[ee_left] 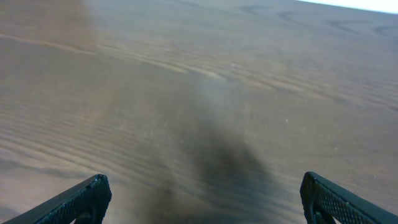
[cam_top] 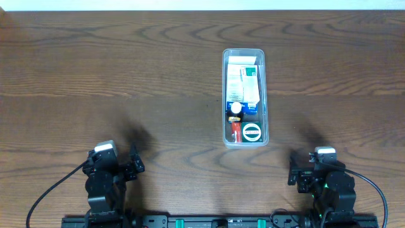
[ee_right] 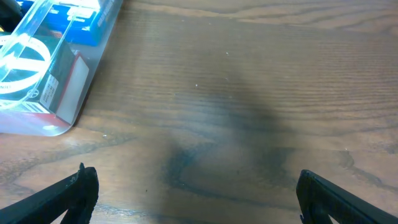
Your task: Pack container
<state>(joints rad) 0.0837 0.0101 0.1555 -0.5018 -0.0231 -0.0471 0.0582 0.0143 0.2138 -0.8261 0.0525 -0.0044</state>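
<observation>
The container, a long clear plastic bin, stands at the middle of the table. It holds white and green boxes, a blue box, a small white-capped bottle, a red item and a green box with a round white logo. Its near corner shows at the top left of the right wrist view. My left gripper is open and empty near the table's front left; its fingers frame bare wood in the left wrist view. My right gripper is open and empty at the front right, short of the container.
The brown wooden table fills the view. The arm bases and their cables sit along the front edge.
</observation>
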